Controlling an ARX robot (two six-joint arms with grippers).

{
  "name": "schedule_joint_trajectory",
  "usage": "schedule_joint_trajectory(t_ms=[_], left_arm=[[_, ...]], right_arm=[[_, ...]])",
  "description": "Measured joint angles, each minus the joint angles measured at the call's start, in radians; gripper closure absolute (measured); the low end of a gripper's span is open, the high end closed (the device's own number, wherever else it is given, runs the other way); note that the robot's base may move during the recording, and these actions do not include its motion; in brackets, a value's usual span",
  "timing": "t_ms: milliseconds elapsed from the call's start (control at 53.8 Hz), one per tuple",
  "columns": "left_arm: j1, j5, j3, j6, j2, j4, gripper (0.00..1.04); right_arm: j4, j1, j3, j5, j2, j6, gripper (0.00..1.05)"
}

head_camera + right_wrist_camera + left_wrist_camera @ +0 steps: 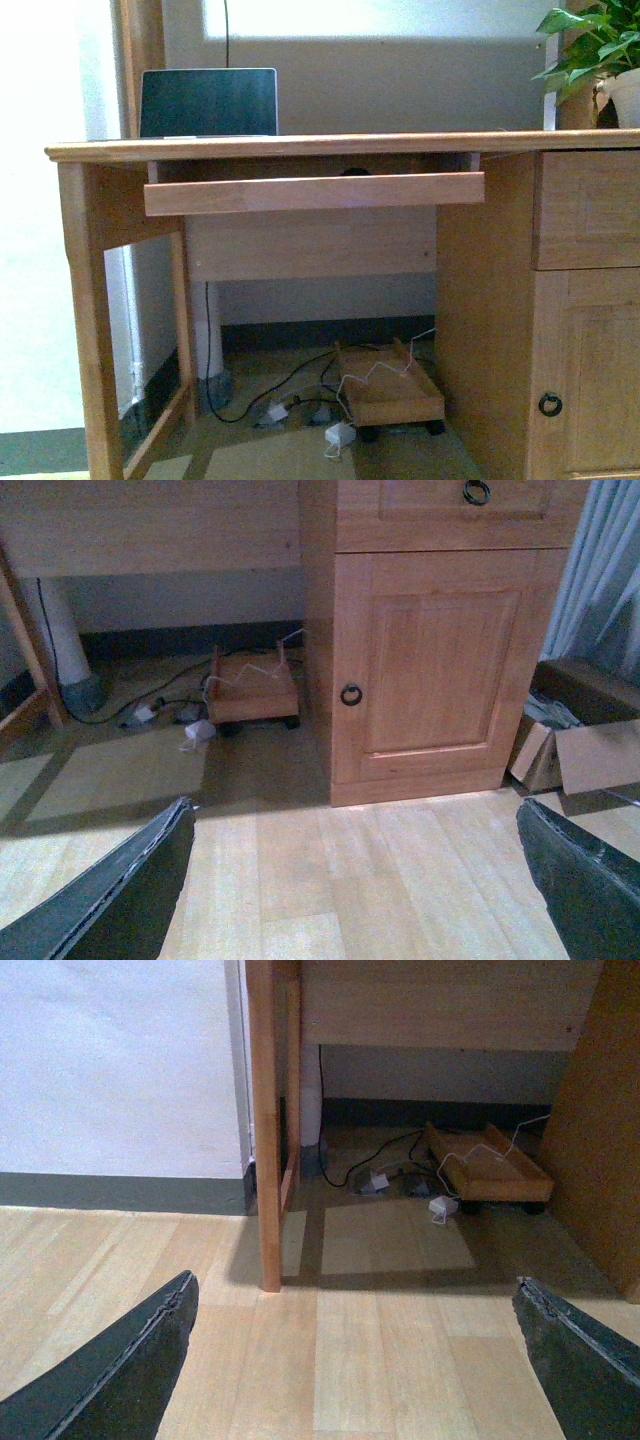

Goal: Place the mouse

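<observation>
Mouse pickup looks like the step you are on, and it is not yet under way. Your left gripper (355, 1285) is spread wide with nothing between its fingers, and beyond it you see only wooden floor (380, 1360), a desk leg (266, 1160) and a wheeled wooden stand (490, 1172) among cables. Your right gripper (355, 805) is spread just as wide and also empty; ahead of it stands the cabinet door (440, 660) with its ring pull. Neither wrist view shows the mouse at all. In the front view, a small dark dome peeking over the front lip of the pull-out keyboard tray (314, 192) is most likely the mouse (355, 171), lying in the narrow gap under the desktop, well above and ahead of both grippers. Most of it is hidden, so you cannot tell how it is turned. The laptop (208, 102) sits on the desktop above. Next, I judge you must raise one arm to tray height and slide it in level, since the low gap leaves little room; the right gripper seems the nearer choice.
</observation>
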Motion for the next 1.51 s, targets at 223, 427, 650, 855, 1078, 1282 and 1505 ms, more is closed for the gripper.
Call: schedule_joint_trajectory(t_ms=[223,427,650,855,1078,1282,1505], left_arm=[[0.0,0.0,0.0,0.0,0.0,0.0,0.08],[0.0,0.0,0.0,0.0,0.0,0.0,0.08],[0.0,0.0,0.0,0.0,0.0,0.0,0.08],[0.0,0.0,0.0,0.0,0.0,0.0,0.08],[0.0,0.0,0.0,0.0,0.0,0.0,0.08],[0.0,0.0,0.0,0.0,0.0,0.0,0.08],[0.0,0.0,0.0,0.0,0.0,0.0,0.08]], right_arm=[[0.0,0.0,0.0,0.0,0.0,0.0,0.07],[0.0,0.0,0.0,0.0,0.0,0.0,0.07],[0.0,0.0,0.0,0.0,0.0,0.0,0.07],[0.0,0.0,0.0,0.0,0.0,0.0,0.07],[0.0,0.0,0.0,0.0,0.0,0.0,0.07],[0.0,0.0,0.0,0.0,0.0,0.0,0.07],[0.0,0.0,0.0,0.0,0.0,0.0,0.07]])
